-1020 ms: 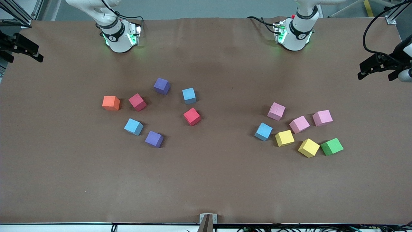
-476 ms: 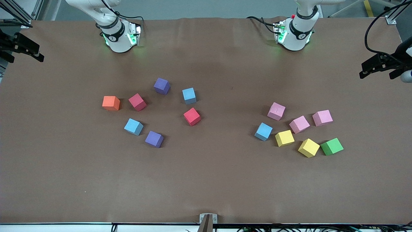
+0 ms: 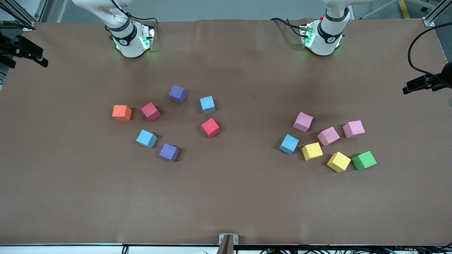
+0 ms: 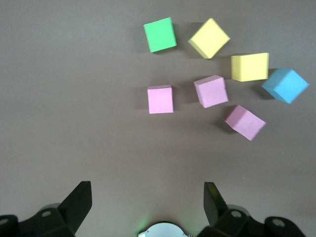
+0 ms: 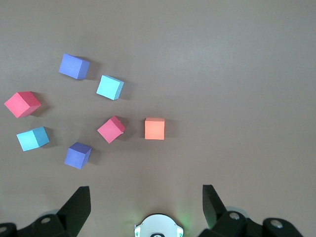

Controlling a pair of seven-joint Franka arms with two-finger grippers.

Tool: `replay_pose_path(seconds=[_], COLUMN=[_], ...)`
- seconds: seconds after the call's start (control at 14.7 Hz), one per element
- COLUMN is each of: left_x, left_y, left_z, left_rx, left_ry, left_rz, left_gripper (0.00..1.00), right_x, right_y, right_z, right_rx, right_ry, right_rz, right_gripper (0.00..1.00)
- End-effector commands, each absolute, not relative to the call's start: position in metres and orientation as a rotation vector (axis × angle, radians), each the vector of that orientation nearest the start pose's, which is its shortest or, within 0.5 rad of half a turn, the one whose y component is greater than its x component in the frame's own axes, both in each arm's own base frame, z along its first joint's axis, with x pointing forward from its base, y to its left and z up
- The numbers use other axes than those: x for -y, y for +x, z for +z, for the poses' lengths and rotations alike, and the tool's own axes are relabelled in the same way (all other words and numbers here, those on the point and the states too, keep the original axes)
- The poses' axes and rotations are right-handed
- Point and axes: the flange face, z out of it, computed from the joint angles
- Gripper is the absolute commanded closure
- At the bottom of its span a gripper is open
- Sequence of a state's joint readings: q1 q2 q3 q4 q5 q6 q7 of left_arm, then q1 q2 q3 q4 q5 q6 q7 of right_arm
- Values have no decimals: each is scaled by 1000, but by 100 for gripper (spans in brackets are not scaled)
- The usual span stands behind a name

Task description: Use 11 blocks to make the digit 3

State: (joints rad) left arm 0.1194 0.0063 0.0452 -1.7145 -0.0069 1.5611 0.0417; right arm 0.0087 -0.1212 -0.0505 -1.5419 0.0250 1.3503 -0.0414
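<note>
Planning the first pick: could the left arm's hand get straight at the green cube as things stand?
Probably yes. The left hand hangs open, holding nothing, over bare table. The green cube lies uncovered at the left arm's end, but a yellow block sits close beside it, so one side looks tight.

On the plain brown bench (image 3: 226,197), the blocks (image 3: 210,127) show red, purple, light blue, pink and yellow, all matte. An orange cube (image 3: 122,113) and a green cube (image 3: 364,160) sit among them.
</note>
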Motion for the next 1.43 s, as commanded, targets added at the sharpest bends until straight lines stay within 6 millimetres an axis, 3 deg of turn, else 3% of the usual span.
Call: replay_pose_path(seconds=[0.0,0.61,1.09,1.36], left_x=[-94,-96,-82,-78], left_y=[533,541,549,540], left_z=[509,361,297,263], left_rx=[211,241,312,385], left_ry=[-3158,-3145,-3132,-3120], left_rz=[249,73,60,4], left_gripper=[0,0,0,0], right_x=[21,20,20,20], right_y=[485,486,487,488], right_z=[688,695,698,700], right_rx=[16,9,9,8], right_ry=[-3106,-3108,-3109,-3111], right_rz=[103,70,58,46], right_gripper=[0,0,0,0])
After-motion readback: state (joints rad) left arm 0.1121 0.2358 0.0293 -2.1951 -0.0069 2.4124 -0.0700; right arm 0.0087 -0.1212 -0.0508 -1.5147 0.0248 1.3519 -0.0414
